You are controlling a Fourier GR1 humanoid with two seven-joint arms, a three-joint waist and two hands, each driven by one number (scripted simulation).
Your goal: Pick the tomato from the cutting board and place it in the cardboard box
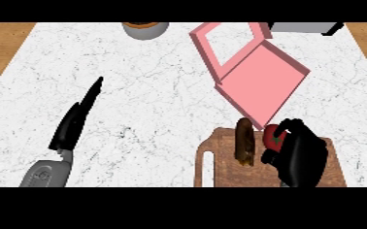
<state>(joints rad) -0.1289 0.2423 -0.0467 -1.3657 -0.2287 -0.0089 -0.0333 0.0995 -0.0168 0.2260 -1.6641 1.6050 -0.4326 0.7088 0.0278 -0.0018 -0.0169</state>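
Note:
A red tomato (273,137) with a green stem spot sits at the far edge of the brown cutting board (222,167), lower right. My right hand (301,155) covers its right side, fingers curled round it. Just beyond stands the box (259,80), which looks pink, with its flaps open. My left hand (75,121) rests open at the left, fingers straight and pointing away, nothing in it.
A brown elongated item like a bread roll (245,141) lies on the board just left of the tomato. A grey bowl (145,29) stands at the far edge, a grey appliance (307,27) at the far right. Wooden floor shows past the counter's sides.

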